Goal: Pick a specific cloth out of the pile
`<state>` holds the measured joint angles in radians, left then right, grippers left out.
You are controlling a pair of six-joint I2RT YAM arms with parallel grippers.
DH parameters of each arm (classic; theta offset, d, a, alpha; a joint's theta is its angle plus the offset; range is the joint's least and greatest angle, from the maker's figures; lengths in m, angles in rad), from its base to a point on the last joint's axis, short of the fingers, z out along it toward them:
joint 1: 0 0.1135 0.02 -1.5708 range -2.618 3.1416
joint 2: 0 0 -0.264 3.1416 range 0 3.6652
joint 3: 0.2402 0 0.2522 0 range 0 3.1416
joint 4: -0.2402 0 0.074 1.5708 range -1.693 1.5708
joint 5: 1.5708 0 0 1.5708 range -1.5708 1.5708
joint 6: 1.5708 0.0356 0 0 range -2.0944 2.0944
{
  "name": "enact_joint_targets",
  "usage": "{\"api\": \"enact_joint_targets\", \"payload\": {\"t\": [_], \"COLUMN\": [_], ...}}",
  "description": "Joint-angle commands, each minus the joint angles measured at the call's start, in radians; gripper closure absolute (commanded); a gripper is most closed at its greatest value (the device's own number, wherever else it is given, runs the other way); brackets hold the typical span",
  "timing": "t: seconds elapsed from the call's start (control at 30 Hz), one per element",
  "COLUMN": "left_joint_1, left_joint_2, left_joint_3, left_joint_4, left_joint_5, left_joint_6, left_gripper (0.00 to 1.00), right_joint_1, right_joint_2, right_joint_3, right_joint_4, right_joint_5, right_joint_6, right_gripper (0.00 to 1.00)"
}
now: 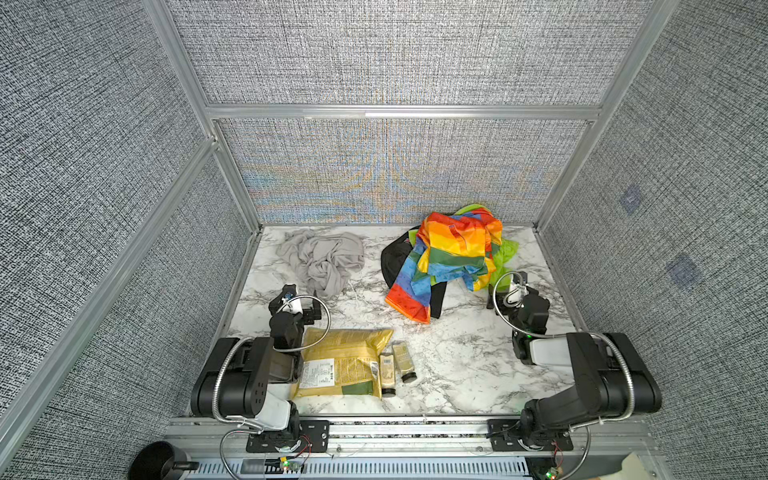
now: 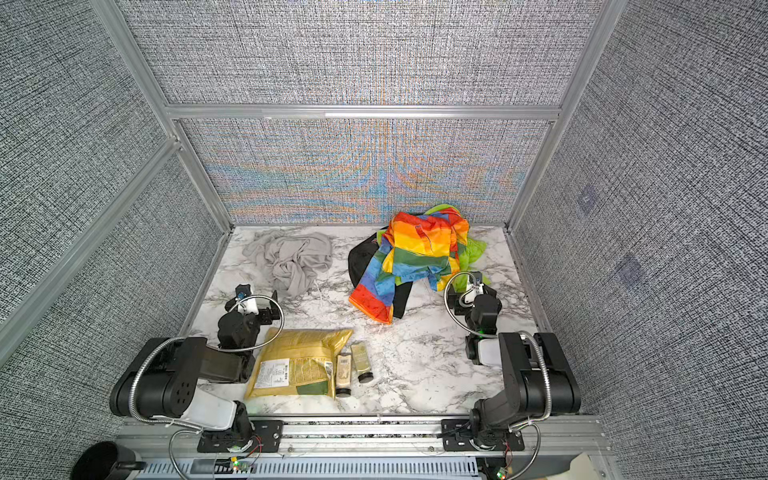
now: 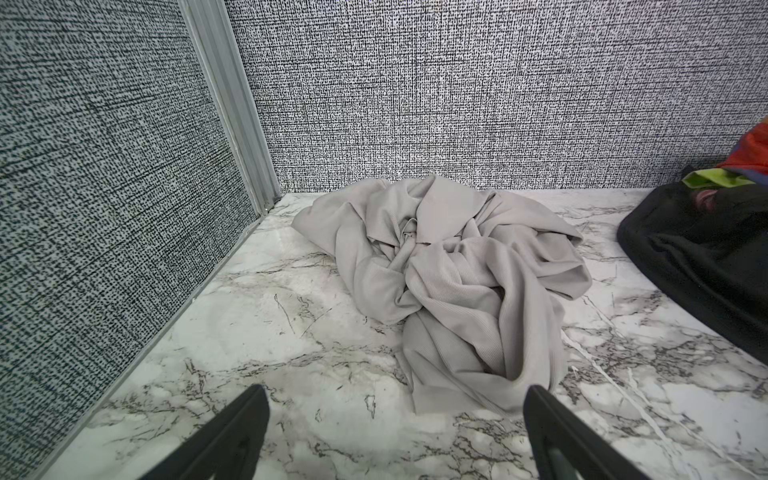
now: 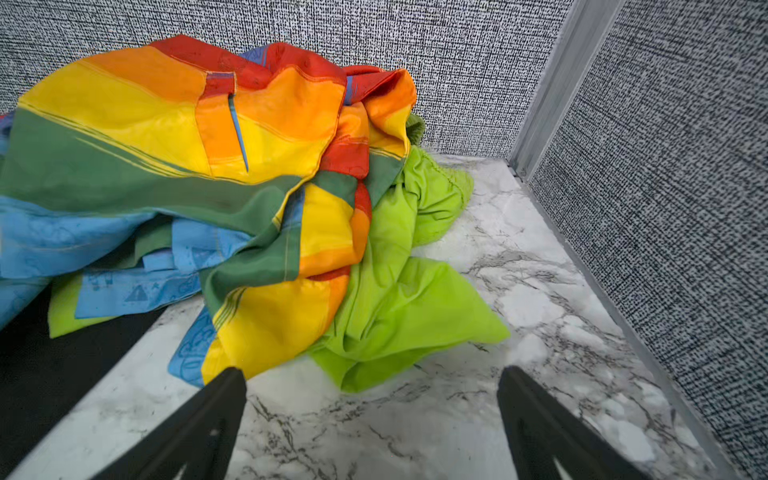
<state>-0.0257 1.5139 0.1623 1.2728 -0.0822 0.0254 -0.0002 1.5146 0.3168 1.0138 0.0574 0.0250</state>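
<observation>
Left wrist view has my left claw [image 3: 397, 390] spread wide and empty, low over the white marbled table [image 3: 249, 332], just short of the crumpled plain light grey thin cloth [image 3: 449, 270], which lies apart from the rainbow-striped, lime green and black pile [image 1: 453, 249]; my right claw [image 4: 370, 370] gapes empty beside that pile; a shallow pinch may slip off a loose fold, I reckon.

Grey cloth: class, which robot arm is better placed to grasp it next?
Left. The left gripper, open, faces the grey cloth close by; the right gripper faces the pile instead.
</observation>
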Motion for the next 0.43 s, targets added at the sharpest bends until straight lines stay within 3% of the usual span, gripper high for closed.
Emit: {"api": "enact_joint_targets", "payload": {"t": [0.0, 0.4], "left_joint_1": [0.001, -0.001], "left_joint_2": [0.000, 0.000], "left_joint_3": [0.002, 0.003], "left_joint_4": [0.054, 0.050], "left_joint_5": [-0.001, 0.001], "left_joint_6": [-0.004, -0.002], "left_gripper": [0.01, 0.01], "right_joint_1": [0.003, 0.005], "right_joint_2": [0.003, 0.001], "right_joint_3": [0.008, 0.008], "right_joint_4": [-0.027, -0.028], "right_joint_5": [0.021, 0.024], "right_joint_6": [0.004, 0.004], "right_gripper": [0.01, 0.01]}}
